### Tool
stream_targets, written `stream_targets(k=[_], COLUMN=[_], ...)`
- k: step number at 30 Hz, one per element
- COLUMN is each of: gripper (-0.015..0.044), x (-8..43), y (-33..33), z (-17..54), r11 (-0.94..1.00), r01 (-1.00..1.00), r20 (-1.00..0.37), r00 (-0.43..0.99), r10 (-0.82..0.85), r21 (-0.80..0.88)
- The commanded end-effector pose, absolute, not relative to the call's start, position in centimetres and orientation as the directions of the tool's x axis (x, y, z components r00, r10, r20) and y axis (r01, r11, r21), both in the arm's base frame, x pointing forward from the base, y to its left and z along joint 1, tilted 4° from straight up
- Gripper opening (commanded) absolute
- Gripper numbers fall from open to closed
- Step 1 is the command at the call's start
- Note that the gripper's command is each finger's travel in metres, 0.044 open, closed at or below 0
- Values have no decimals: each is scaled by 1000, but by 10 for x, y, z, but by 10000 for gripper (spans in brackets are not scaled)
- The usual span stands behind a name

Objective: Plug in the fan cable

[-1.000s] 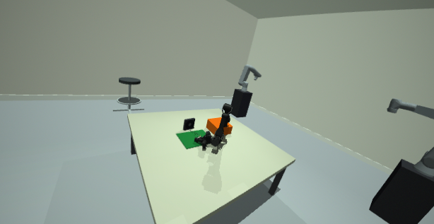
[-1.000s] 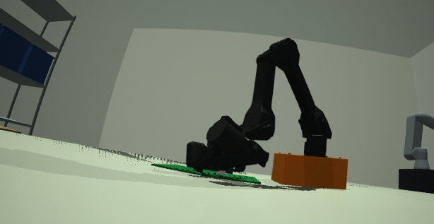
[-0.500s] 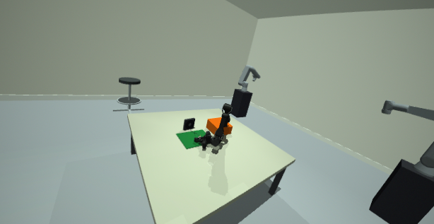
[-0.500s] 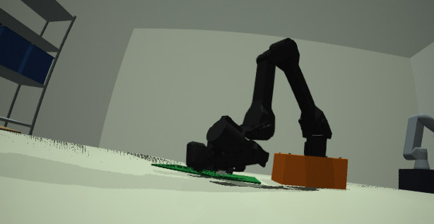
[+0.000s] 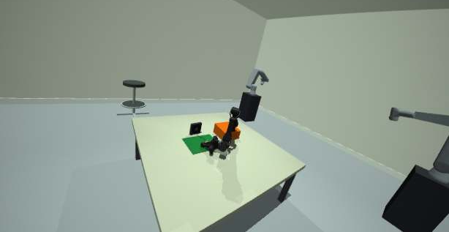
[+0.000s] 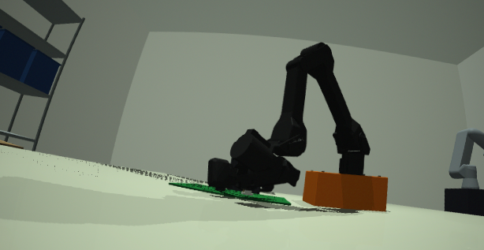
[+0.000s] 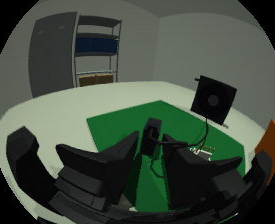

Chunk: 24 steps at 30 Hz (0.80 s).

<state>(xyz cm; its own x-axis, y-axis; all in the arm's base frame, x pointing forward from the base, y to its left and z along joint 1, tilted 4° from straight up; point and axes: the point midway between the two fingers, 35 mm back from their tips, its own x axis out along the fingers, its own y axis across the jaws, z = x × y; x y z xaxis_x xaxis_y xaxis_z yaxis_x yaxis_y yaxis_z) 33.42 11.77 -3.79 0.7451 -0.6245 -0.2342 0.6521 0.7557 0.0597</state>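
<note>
Looking through the wrist camera, I see my black gripper [image 5: 203, 145] [image 6: 245, 187] [image 7: 150, 135] partly open over the green board [image 5: 192, 145] [image 6: 276, 199] [image 7: 115, 122], with nothing gripped. The dark plug [image 7: 154, 135] at the cable's end stands between and just beyond the separated fingertips; I cannot tell whether it is fully seated. Its black cable [image 7: 206, 131] loops rightward to the square fan [image 5: 195, 128] [image 7: 213, 100], which stands upright beside the board. Near the right finger, a pale part with orange pins [image 7: 204, 152] sits on the board. Any lettering on the board or fan is too small for me to read.
</note>
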Motion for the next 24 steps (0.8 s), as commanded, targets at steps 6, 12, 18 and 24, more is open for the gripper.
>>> stream_targets(k=[6, 12, 18, 24], gripper=[140, 140, 140, 140], x=[327, 319, 310, 301], y=[128, 137, 144, 151], z=[-38, -36, -31, -24], r11=[758, 759, 759, 758], r01=[649, 648, 649, 650], r20=[-252, -265, -273, -276], r00=[745, 744, 742, 741], r10=[-617, -614, -612, -613], r21=[62, 62, 62, 61])
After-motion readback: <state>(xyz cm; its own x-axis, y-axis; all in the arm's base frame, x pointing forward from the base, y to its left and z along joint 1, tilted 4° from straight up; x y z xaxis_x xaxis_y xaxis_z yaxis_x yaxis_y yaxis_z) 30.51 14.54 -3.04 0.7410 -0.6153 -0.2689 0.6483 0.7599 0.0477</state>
